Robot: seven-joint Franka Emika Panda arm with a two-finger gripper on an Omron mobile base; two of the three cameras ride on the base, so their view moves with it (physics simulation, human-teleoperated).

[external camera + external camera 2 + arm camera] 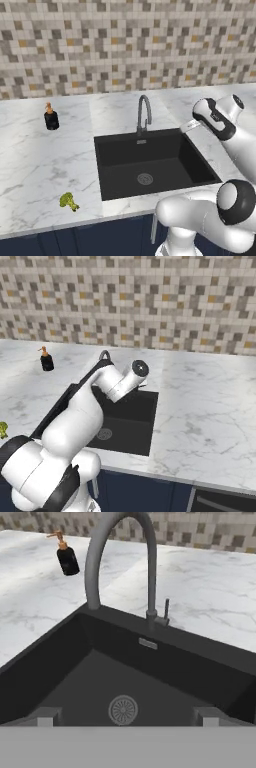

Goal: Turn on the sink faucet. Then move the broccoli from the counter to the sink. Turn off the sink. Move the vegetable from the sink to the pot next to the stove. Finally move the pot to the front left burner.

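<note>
The sink (150, 165) is seen as a black basin set into the marble bench (40, 160), with nothing in it but the round silver drain (123, 709). A black soap bottle (51, 118) with an orange pump stands on the bench left of the sink; no writing can be read on it. The broccoli (69, 201) lies on the bench near its front edge, well apart from the sink's left rim. The arm is reached out over the sink's right side, and the hand (125, 721), fingers spread wide and holding nothing, is aimed across the basin at the sink faucet (120, 557).
</note>
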